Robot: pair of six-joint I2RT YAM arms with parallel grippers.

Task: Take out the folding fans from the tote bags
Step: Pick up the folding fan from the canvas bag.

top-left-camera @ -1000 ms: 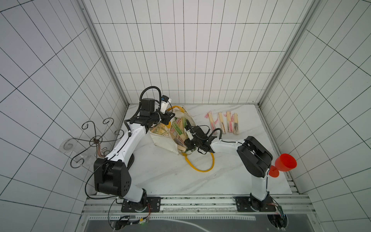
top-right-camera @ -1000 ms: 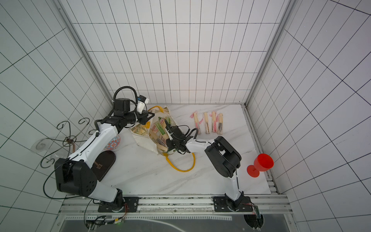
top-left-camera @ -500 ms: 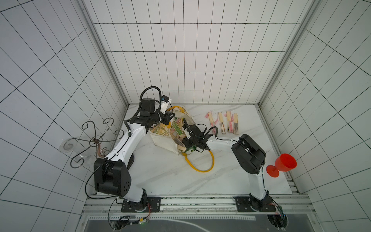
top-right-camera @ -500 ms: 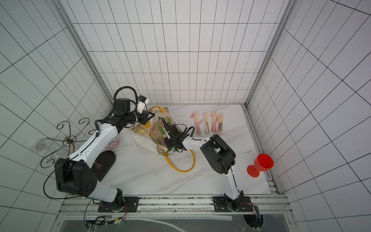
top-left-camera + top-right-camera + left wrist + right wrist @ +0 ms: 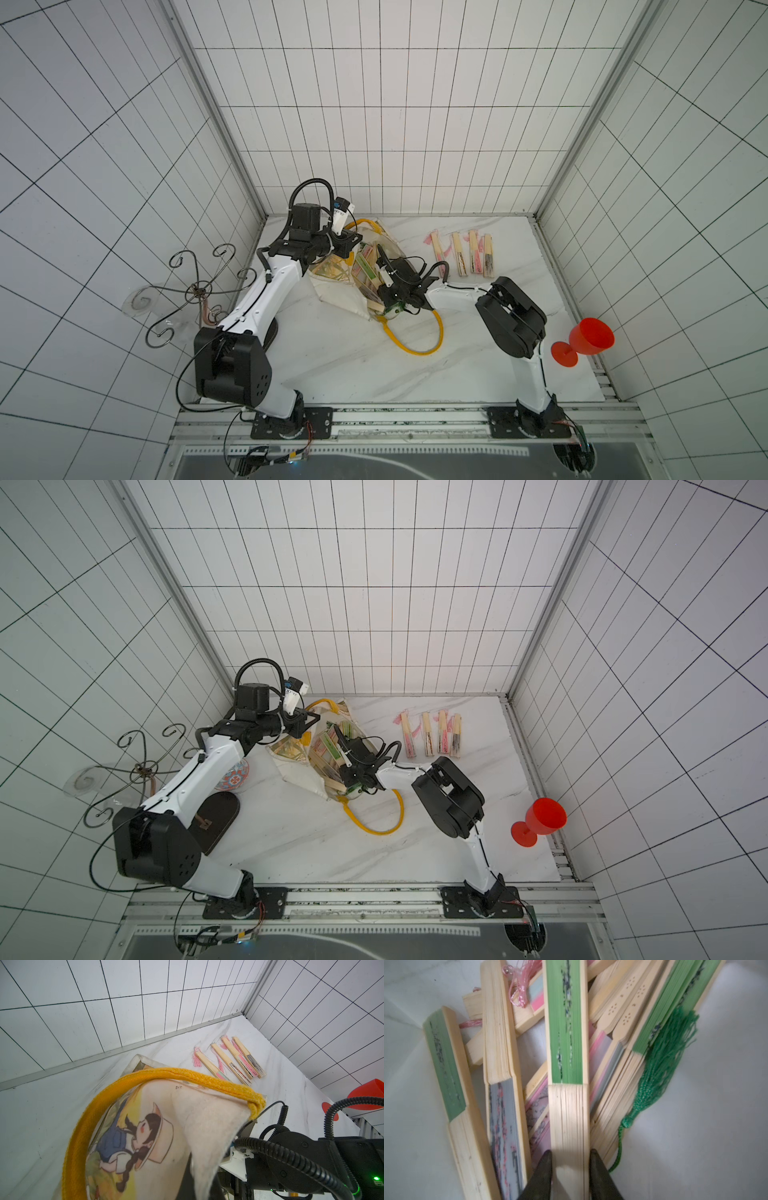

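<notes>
We see the right gripper (image 5: 570, 1167) reaching into the open mouth of the bag (image 5: 337, 296). Its jaws are narrow and press on both sides of the bamboo end of a green fan (image 5: 566, 1043), so it is holding this fan. The fan points straight ahead from the fingertips, deeper into the bag, and lies on top of the heap. The other fans (image 5: 499, 1039) lie close on either side of the held one and under it, crossing each other. A green tassel (image 5: 662, 1057) hangs just beside the held fan and does not touch the fingers. This view is a little blurred.

The left gripper (image 5: 350, 246) is at the far rim of the bag, opposite the right gripper. It is closed tight on the cloth there, and the rim stands lifted at this place. In its own wrist view the fingers are hidden behind the cloth. One yellow handle (image 5: 187, 1078) lies over the raised rim, close to this gripper. The second handle (image 5: 440, 332) lies as a loop on the table (image 5: 332, 365), behind the wrist of the right gripper.

Four fans (image 5: 461, 254) lie side by side on the table outside the bag, well apart from both grippers. A red cup (image 5: 590, 337) stands far from either gripper.
</notes>
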